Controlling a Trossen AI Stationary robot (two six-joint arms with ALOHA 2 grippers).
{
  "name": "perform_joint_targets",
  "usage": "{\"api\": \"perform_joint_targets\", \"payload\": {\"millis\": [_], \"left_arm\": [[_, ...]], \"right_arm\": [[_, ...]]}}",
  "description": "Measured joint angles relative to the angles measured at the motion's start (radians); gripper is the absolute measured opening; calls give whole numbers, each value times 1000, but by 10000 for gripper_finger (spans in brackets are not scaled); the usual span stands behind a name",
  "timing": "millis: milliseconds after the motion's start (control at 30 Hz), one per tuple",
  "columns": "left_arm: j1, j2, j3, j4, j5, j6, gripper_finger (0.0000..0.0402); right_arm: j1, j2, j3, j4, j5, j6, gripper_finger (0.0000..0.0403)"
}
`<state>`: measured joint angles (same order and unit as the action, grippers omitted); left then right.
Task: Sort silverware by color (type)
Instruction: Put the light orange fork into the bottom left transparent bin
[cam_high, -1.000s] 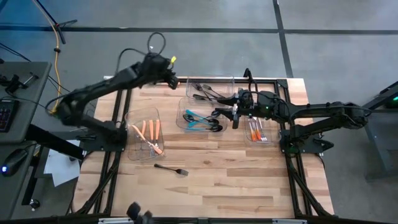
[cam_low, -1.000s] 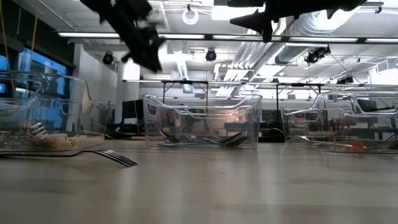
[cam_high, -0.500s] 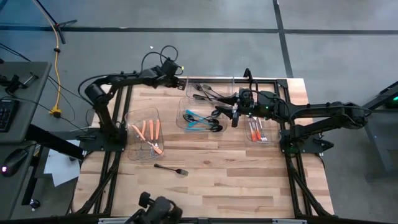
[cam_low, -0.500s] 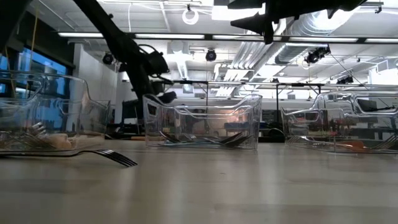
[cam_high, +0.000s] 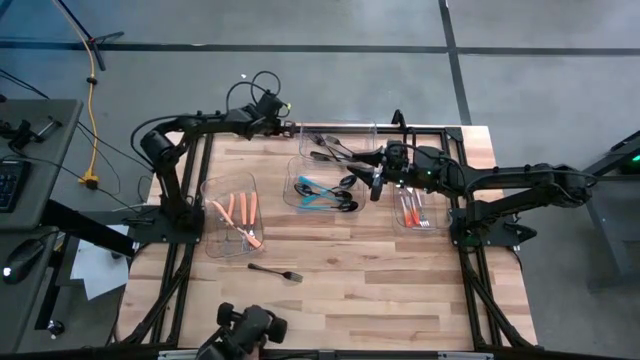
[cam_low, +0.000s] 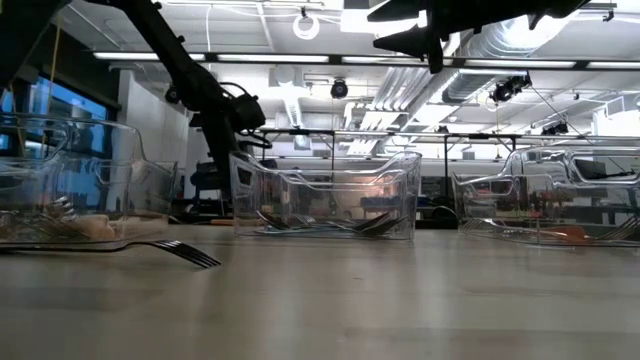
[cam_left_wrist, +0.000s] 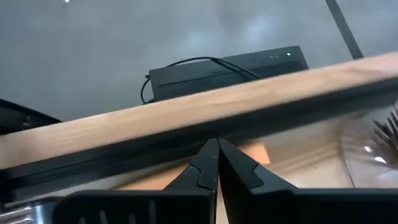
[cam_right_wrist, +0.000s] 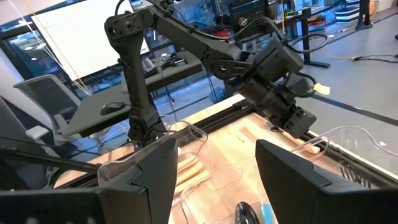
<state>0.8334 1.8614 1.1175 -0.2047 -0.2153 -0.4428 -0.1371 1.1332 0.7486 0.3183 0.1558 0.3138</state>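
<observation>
— What's different on the surface (cam_high: 340, 290) from a second ago?

— The left arm (cam_high: 200, 125), mostly. It was reared up high over the far left corner; now it has folded down flat along the far edge, and its fingers (cam_left_wrist: 214, 163) have snapped together with nothing between them. Looks like it's parking itself.

— And the right arm?

— The right arm (cam_high: 500, 180) hasn't budged. It hangs over the middle bin (cam_high: 322, 185), fingers (cam_right_wrist: 149, 168) half open and empty, pointing nearly level.

— So where does the sorting stand?

— The bins look settled. The left bin (cam_high: 232, 215) has the orange handles (cam_high: 240, 210), the far bin (cam_high: 338, 143) has black pieces (cam_high: 328, 148), the middle one holds teal-handled spoons with black heads, and the right bin (cam_high: 418, 212) has more orange-handled pieces (cam_high: 408, 212). None of that has shifted.

— Anything left out?

— One black fork (cam_high: 275, 271), lying loose on the surface just in front of the left bin, well apart from both arms. You can see it from the low camera too, tines toward the middle.

— Who takes it, then?

— My guess is that with the left arm tucked away and shut, it's not going for it right now. The fork sits on the left arm's side, so either that arm comes back out or the right one makes a long reach. Until then the job isn't finished.
</observation>
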Motion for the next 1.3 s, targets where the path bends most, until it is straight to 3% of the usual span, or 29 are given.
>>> {"api": "perform_joint_targets", "payload": {"millis": [333, 533, 1300], "left_arm": [[37, 15, -50, -1, 70, -51, 0], [35, 15, -58, 31, 6, -55, 0], [-39, 38, -59, 49, -47, -157, 0]], "right_arm": [[0, 0, 0, -5, 0, 0, 201], [0, 0, 0, -8, -1, 0, 201], [0, 0, 0, -49, -2, 0, 201]]}}
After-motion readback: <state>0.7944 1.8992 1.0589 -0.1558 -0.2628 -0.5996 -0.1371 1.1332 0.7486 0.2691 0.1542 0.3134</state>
